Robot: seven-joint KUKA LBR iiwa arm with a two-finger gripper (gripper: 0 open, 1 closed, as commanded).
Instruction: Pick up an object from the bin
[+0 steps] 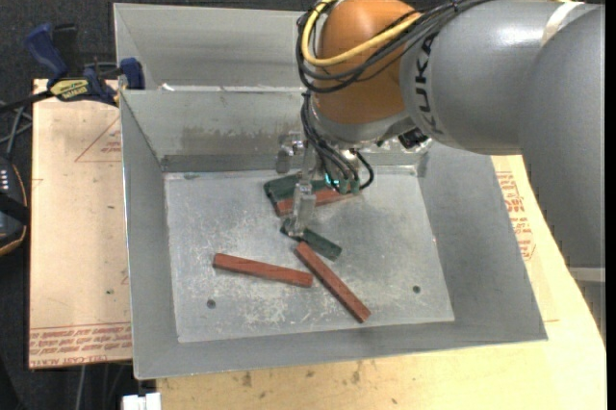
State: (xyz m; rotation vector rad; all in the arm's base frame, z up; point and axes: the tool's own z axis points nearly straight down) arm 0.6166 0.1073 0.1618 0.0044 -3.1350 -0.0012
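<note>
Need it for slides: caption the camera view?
Gripper low by a dark green block, two red-brown bars nearby, in grey bin.

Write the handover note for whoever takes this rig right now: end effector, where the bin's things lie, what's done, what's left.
End effector: low over the middle of the bin; its grip state cannot be read.
Things: small dark green block right by its tip, on the near side. Two reddish-brown bars lie nearer still: left bar almost level, right bar slanting to the near right, their ends close together. Dark green and reddish pieces sit partly hidden under the wrist.
Done: nothing visibly lifted.
Left: grasp one thing and lift it out.
</note>
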